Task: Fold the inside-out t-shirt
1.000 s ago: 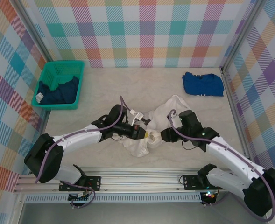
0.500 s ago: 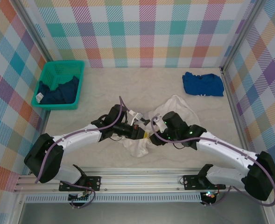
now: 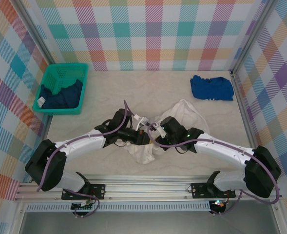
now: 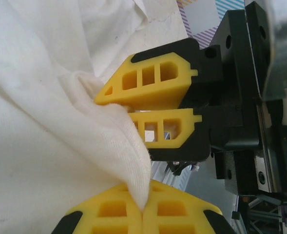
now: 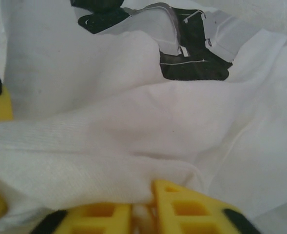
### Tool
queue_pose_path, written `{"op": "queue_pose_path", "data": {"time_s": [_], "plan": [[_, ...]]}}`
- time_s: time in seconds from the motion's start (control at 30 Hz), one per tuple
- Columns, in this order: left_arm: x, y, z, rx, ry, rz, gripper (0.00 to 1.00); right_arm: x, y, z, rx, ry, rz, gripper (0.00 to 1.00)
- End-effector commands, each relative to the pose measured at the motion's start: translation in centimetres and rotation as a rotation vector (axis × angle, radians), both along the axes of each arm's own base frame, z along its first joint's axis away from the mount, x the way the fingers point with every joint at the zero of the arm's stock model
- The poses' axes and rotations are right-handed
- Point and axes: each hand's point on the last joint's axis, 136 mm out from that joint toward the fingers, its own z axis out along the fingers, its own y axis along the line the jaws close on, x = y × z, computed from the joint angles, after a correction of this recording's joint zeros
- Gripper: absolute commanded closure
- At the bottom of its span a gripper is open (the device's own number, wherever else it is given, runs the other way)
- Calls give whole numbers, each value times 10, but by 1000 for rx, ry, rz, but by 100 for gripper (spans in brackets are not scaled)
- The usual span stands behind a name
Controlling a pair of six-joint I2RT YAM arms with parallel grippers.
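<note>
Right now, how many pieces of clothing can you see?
3: the white t-shirt in the middle, a blue shirt far right, and a navy garment in the green basket far left. More could be hidden under it.

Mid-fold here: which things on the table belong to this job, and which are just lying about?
Job in hand:
white t-shirt, bunched at the centre
left gripper, shut on it, and right gripper, still closing

Lying about:
green basket, far left
navy garment inside it
blue shirt, far right
</note>
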Motion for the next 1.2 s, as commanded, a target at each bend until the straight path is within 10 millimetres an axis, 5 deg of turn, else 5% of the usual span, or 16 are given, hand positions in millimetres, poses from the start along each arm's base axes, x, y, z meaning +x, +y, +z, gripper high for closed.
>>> {"op": "queue_pose_path", "data": {"time_s": [0.0, 0.23, 0.43, 0.67, 0.9, 1.17], "plan": [[6, 9, 7, -5, -7, 28, 100, 6, 5, 16, 47, -18, -33, 92], [26, 35, -3, 33, -7, 144, 100, -13, -19, 32, 150, 40, -73, 96], [35, 44, -13, 90, -6, 187, 100, -18, -6, 59, 349, 83, -23, 98], [55, 74, -51, 338, -9, 323, 100, -14, 0, 93, 592, 142, 20, 99], [52, 72, -32, 300, -105, 307, 66, -1, 1, 87, 652, 201, -34, 100], [15, 58, 12, 141, -342, 206, 44, -4, -1, 75, 642, 202, -15, 100]]}}
